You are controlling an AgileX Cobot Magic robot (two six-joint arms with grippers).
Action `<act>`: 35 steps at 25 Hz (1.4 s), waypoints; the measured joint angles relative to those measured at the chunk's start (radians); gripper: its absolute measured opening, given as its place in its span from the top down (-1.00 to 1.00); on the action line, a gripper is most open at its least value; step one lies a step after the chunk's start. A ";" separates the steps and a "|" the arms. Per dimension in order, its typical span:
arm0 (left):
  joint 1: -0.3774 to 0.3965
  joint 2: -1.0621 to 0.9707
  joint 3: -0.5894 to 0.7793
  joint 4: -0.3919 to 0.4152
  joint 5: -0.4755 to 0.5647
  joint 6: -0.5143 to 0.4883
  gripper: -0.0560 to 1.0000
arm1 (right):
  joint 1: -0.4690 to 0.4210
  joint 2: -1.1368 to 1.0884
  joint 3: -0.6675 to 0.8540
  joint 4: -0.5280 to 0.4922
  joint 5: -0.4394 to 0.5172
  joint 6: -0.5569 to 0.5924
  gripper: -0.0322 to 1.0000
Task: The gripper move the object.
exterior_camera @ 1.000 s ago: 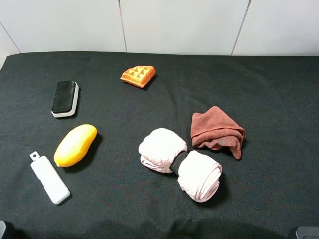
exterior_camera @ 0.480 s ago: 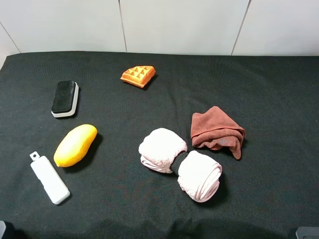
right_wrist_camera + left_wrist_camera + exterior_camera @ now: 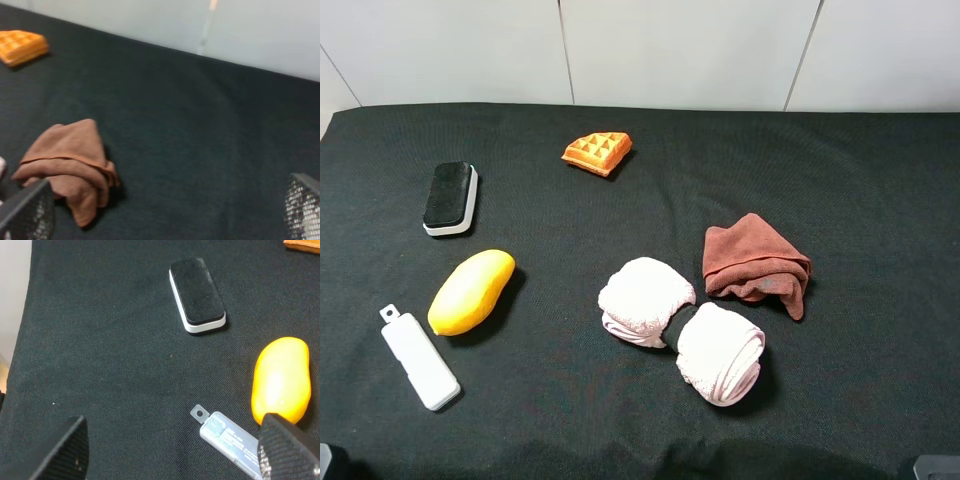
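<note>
Several objects lie on the black cloth. An orange waffle piece [image 3: 597,152] is at the back. A black and white eraser [image 3: 451,197], a yellow mango [image 3: 472,291] and a white flat stick [image 3: 418,358] are on the left. A rolled pink towel [image 3: 682,328] and a crumpled brown cloth [image 3: 754,263] are right of centre. My left gripper [image 3: 182,460] is open and empty, above the cloth near the stick [image 3: 231,441], mango [image 3: 280,381] and eraser [image 3: 197,294]. My right gripper [image 3: 165,215] is open and empty, near the brown cloth [image 3: 70,164].
A white panelled wall [image 3: 680,50] runs behind the table's back edge. Small dark parts of the arms show at the bottom corners of the high view, on the left [image 3: 326,462] and on the right [image 3: 934,467]. The waffle also shows in the right wrist view [image 3: 21,46].
</note>
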State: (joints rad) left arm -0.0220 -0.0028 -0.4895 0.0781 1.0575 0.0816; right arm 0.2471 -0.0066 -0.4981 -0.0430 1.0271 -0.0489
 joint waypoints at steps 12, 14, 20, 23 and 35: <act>0.000 0.000 0.000 0.000 0.000 0.000 -0.49 | -0.204 0.000 0.000 0.000 0.000 -0.018 -0.41; 0.000 0.000 0.000 0.000 0.000 0.000 -0.49 | -0.206 0.000 0.000 0.000 0.000 -0.024 -0.41; 0.000 0.000 0.000 0.000 0.000 0.000 -0.49 | -0.206 0.000 0.000 0.000 0.000 -0.036 -0.41; 0.000 0.000 0.000 0.000 0.000 0.000 -0.49 | -0.206 0.000 0.000 0.000 0.000 -0.036 -0.41; 0.000 0.000 0.000 0.000 0.000 0.000 -0.49 | -0.206 0.000 0.000 0.000 0.000 -0.036 -0.41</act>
State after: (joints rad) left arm -0.0220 -0.0028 -0.4895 0.0781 1.0575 0.0816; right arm 0.0406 -0.0066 -0.4981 -0.0430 1.0267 -0.0853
